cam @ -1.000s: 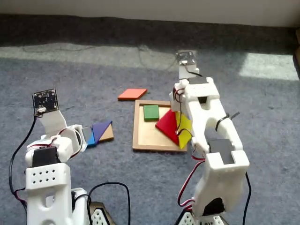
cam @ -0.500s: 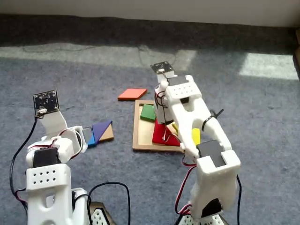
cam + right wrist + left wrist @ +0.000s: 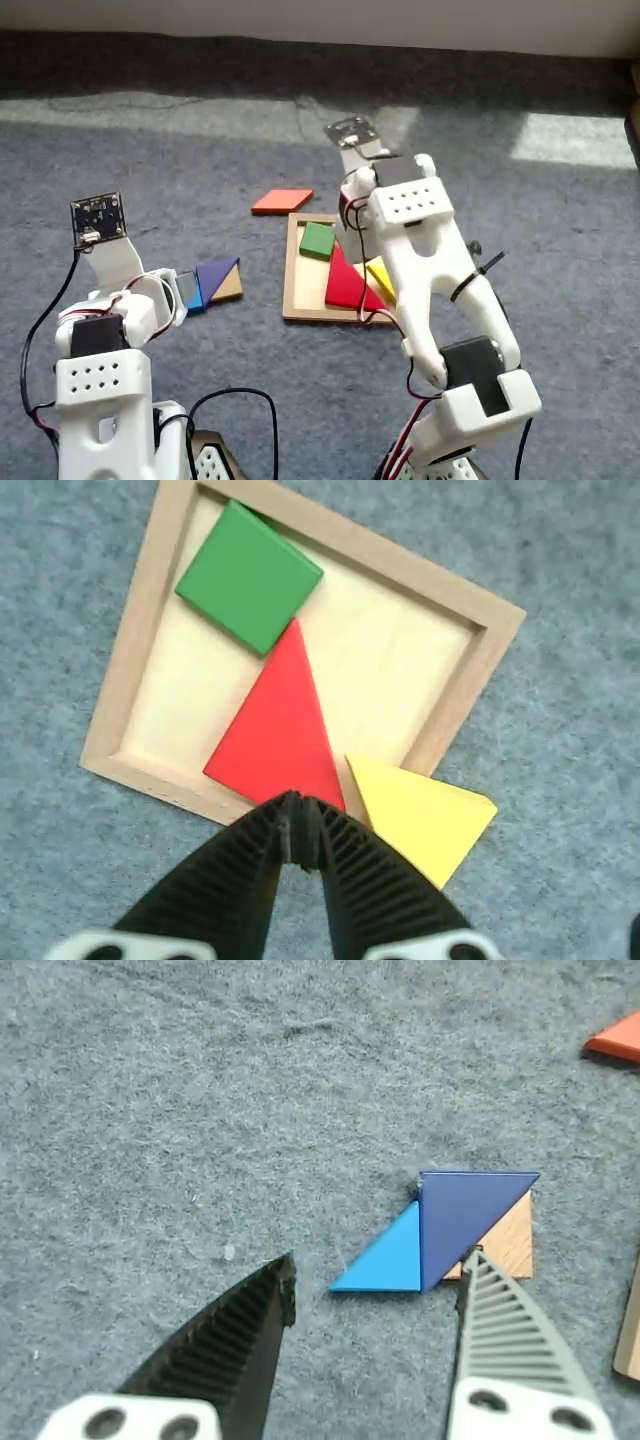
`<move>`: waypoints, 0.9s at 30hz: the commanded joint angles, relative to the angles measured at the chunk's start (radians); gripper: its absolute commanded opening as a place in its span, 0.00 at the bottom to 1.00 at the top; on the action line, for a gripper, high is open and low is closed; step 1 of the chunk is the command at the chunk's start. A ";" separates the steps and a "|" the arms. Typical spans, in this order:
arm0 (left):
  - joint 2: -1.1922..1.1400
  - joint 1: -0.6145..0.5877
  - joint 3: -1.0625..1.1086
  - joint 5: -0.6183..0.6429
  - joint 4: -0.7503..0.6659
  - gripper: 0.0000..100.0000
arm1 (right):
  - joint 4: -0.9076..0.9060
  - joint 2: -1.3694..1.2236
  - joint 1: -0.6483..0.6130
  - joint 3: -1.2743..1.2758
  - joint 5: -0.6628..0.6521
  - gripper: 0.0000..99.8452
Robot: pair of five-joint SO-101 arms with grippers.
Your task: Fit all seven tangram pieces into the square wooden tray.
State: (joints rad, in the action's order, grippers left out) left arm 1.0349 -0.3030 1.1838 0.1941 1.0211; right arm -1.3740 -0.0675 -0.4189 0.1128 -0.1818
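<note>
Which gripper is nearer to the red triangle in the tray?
Right. The right gripper is shut over the red triangle's edge by the tray rim; the left gripper is off at the dark blue triangle on the carpet.

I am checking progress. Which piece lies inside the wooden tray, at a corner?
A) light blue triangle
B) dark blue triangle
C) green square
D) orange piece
C: the green square lies inside the wooden tray, at a corner, next to the red triangle.
</note>
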 commanded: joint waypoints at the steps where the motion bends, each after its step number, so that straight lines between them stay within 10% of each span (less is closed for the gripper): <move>1: 0.015 -0.007 -0.007 -0.011 -0.015 0.26 | 0.153 0.071 -0.070 0.130 -0.017 0.01; 27: 0.015 -0.007 -0.007 -0.011 -0.015 0.26 | 0.483 0.079 0.097 0.355 -0.023 0.01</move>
State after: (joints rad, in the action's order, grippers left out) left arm 1.0349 -0.3030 1.1838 0.1941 1.0211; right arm -0.8477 -0.0476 -0.3376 0.4795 -0.1941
